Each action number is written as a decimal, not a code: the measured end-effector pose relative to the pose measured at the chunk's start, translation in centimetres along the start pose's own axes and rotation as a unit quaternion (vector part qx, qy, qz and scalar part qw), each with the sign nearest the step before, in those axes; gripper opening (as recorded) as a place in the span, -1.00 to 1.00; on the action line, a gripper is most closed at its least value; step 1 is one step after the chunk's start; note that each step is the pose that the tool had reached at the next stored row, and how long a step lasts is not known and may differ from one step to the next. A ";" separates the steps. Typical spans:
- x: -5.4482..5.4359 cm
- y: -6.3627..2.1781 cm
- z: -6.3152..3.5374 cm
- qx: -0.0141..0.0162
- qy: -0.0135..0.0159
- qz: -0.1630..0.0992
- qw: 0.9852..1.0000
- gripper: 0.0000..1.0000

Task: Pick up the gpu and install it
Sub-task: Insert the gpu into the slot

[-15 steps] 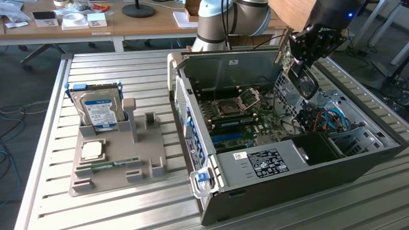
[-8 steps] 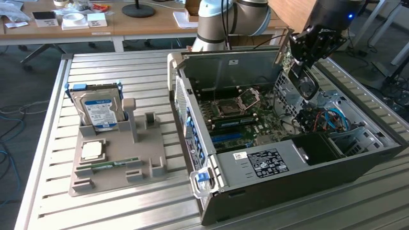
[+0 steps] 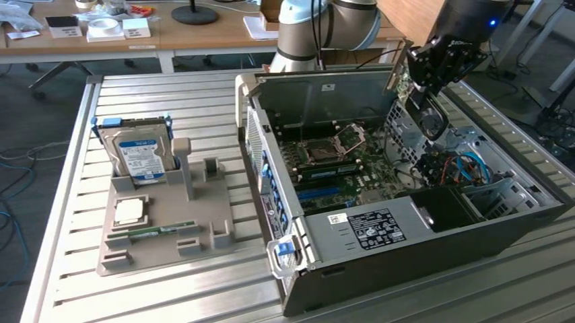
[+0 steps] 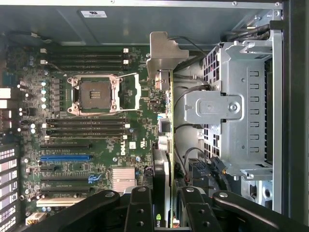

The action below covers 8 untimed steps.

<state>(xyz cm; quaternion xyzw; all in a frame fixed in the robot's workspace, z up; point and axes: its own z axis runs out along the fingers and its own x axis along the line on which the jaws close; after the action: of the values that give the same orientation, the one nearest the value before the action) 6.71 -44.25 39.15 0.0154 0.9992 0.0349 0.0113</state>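
Slatted metal table point(image 3: 180, 94) bears the case point(image 3: 422, 261), fingers point(image 4: 140, 212) clasping gpu point(image 4: 165, 145).

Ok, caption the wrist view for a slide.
Hand holding the gpu edge-on over the motherboard inside the open computer case.

"DELL" on green motherboard point(image 4: 145, 121)

Slatted metal table point(image 3: 134, 296), wooden desk point(image 3: 207, 35) behind, floor cables point(image 3: 20, 160)
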 end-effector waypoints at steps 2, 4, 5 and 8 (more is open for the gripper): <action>0.0 0.00 0.00 0.000 0.000 0.000 1.000 -0.47; 0.0 0.00 0.01 0.000 0.000 -0.001 1.000 -0.47; 0.0 0.00 0.01 0.000 0.000 -0.005 1.000 -0.47; 0.0 0.00 0.03 -0.001 0.002 -0.024 1.000 -0.47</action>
<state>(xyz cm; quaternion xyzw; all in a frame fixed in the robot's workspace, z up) 6.71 -44.25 39.12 -0.0087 0.9993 0.0352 0.0105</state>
